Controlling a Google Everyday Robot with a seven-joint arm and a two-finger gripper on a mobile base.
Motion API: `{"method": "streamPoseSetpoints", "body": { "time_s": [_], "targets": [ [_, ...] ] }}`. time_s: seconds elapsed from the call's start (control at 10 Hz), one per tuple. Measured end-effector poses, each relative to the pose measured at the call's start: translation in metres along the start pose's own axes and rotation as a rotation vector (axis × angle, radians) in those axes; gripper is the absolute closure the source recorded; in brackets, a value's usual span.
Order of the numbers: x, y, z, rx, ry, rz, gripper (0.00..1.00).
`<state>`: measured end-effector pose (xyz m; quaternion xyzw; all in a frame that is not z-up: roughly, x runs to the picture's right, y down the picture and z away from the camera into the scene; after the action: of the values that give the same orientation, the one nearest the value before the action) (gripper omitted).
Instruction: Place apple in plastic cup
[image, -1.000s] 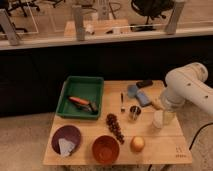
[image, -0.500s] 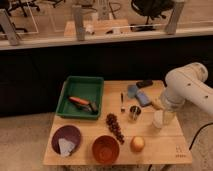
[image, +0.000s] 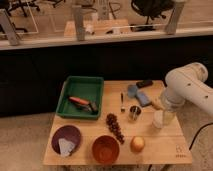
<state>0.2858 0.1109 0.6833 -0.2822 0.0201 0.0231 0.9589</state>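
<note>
The apple, small and yellow-orange, lies near the table's front edge, right of the middle. The plastic cup, pale and translucent, stands upright behind it to the right. My white arm comes in from the right. Its gripper hangs well above the cup's rim, open, with nothing in it. The apple is about a hand's width in front and left of the gripper.
A small steel cup stands left of the plastic cup, with dark grapes beside it. An orange bowl, a purple plate, a green tray and blue items share the wooden table.
</note>
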Motion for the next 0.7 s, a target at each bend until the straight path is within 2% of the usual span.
{"method": "streamPoseSetpoints", "body": {
  "time_s": [0.1, 0.3, 0.4, 0.6, 0.7],
  "targets": [
    [0.001, 0.001, 0.000, 0.002, -0.003, -0.008, 0.20],
    [0.002, 0.015, 0.002, 0.022, -0.076, -0.061, 0.20],
    [0.001, 0.022, 0.000, 0.033, -0.151, -0.077, 0.20],
    [0.004, 0.043, -0.004, 0.059, -0.335, -0.095, 0.20],
    [0.002, 0.053, -0.004, 0.067, -0.381, -0.111, 0.20]
  ]
}}
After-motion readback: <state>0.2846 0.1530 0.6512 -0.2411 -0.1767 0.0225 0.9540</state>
